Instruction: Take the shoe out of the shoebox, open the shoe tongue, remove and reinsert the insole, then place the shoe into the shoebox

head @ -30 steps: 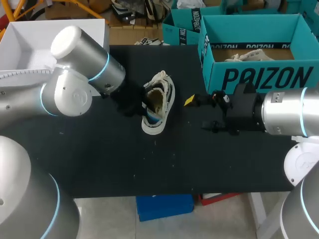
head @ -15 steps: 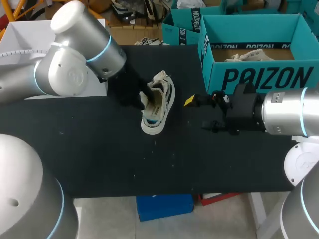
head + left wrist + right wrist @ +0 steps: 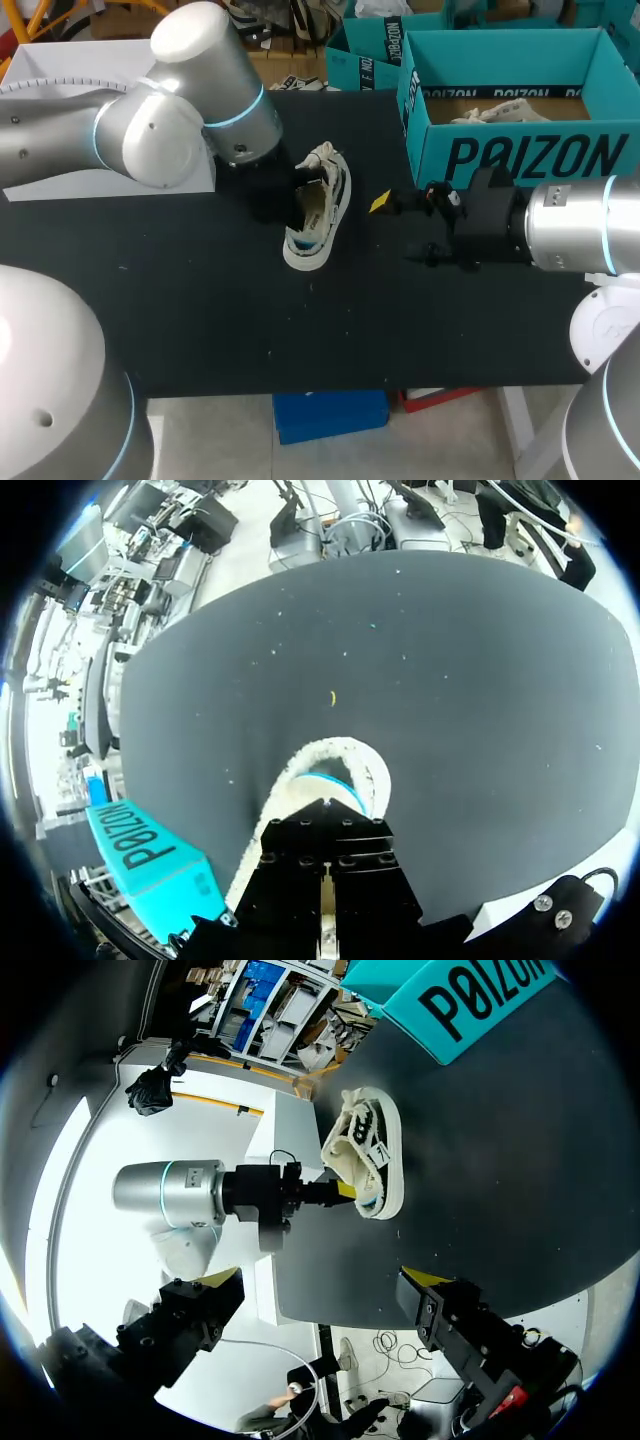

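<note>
1. The black table (image 3: 200,320) carries everything.
2. My left arm (image 3: 170,130) comes in from the left side and reaches to the middle of the table.
3. My right arm (image 3: 570,240) lies low along the right side, in front of the shoebox.
4. The teal shoebox (image 3: 520,150) stands open at the far right of the table, with crumpled pale paper (image 3: 490,112) inside.
5. The shoe (image 3: 318,215) is out of the box, upright on its sole on the table between the two grippers.
6. The left gripper (image 3: 345,1192) is at the shoe's opening; I cannot tell whether it is gripping.
7. The right gripper (image 3: 398,230) is spread wide and holds nothing, just beside the shoe and apart from it.
</note>
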Controlling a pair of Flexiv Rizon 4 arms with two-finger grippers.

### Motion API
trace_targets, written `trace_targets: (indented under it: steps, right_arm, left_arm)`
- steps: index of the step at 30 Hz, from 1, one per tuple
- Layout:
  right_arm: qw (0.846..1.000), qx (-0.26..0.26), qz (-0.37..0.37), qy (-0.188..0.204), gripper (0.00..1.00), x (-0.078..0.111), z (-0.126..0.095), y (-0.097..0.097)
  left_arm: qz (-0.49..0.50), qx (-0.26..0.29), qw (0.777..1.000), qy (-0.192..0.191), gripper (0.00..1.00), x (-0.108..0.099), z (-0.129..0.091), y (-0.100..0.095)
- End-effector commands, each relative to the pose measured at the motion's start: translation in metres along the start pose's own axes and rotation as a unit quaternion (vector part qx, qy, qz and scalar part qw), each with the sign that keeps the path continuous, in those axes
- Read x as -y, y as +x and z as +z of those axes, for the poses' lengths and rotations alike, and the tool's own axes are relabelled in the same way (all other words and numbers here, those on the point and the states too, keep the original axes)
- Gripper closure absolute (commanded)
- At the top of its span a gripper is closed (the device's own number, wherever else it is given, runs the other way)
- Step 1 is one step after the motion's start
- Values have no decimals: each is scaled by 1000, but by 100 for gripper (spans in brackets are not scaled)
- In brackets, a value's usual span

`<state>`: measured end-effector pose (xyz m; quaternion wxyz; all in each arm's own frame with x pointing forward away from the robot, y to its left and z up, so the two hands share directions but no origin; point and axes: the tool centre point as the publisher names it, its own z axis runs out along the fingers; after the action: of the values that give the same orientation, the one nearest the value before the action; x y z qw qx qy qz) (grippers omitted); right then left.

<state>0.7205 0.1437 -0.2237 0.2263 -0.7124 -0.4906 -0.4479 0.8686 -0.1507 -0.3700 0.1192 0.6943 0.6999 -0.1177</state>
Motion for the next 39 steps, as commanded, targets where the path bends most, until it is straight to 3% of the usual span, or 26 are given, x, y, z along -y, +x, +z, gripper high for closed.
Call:
trace_targets:
  steps: [1,22,31,36,39]
  right_arm:
    - [1000,0,0,0,0,0,0,0]
    - [1000,0,0,0,0,0,0,0]
    - [1000,0,0,0,0,0,0,0]
    - [1000,0,0,0,0,0,0,0]
    - [1000,0,0,0,0,0,0,0]
  left_arm:
    - [1,-1,1000,2,100,-5,9,0]
    - [-9,-26,999,31,100,-2,54,11]
    - [0,-6,1000,20,100,-1,8,1]
    - [20,-41,997,69,100,5,-21,0]
    - [18,-50,997,63,100,5,-37,4]
